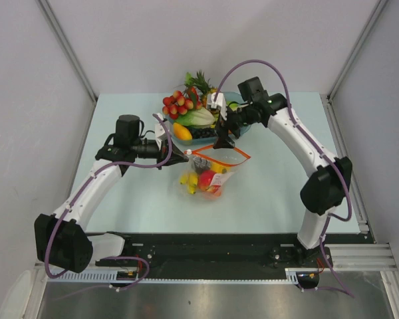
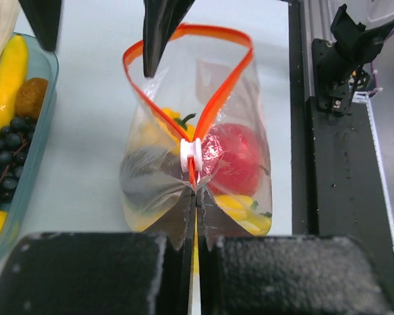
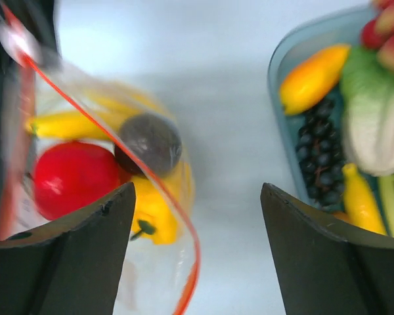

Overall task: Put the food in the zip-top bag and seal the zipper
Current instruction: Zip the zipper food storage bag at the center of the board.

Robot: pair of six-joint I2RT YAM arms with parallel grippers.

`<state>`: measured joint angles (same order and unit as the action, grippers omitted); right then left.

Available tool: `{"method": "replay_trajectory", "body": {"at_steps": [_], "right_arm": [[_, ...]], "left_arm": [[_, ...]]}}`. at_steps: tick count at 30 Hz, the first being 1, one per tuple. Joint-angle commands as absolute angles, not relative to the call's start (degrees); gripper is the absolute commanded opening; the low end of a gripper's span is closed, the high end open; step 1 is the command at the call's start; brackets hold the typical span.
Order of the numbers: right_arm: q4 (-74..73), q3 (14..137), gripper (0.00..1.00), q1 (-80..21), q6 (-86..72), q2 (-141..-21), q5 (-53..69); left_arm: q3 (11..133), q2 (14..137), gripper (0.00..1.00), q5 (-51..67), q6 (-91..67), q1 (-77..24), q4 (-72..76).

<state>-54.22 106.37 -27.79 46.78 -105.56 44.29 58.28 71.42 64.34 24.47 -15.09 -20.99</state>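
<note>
My left gripper [image 2: 196, 226] pinched tight on the zipper [image 2: 218, 95], right gripper [image 3: 197, 210] spread wide, holding nothing, apple [image 2: 233, 154] inside bag [image 2: 148, 180]

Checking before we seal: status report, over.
Left gripper shut on zip-top bag beside slider. Right gripper open, one finger over the mouth. Food inside, zipper mostly open.

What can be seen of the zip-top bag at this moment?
The zip-top bag is a clear, floppy plastic pouch lying on the table. Its red-orange zipper gapes in a loop beyond a white slider, so it is mostly unsealed. A red apple and yellow bananas show inside. The left tool is shut on its edge by the slider; one finger of the open right tool stands at the mouth.
</note>
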Motion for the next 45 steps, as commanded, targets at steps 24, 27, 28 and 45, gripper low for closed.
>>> {"method": "replay_trajectory", "body": {"at_steps": [24, 27, 28, 45], "right_arm": [[-34.3, 97.1, 0.44, -42.5, 36.4, -96.4, 47.0], [-34.5, 97.3, 0.22, -42.5, 37.3, -96.8, 47.3], [-35.1, 97.2, 0.18, -42.4, 37.8, -96.8, 47.3], [-43.9, 94.0, 0.00, -38.3, 42.7, -95.3, 45.4]], "left_arm": [[57.3, 65.0, 0.00, 60.6, 27.8, -18.6, -23.1], [57.1, 64.8, 0.00, 60.2, 27.8, -18.5, -23.2], [57.0, 64.8, 0.00, 59.9, 27.8, -18.5, -23.1], [54.1, 62.2, 0.00, 57.9, 25.7, -17.8, -18.6]]}}
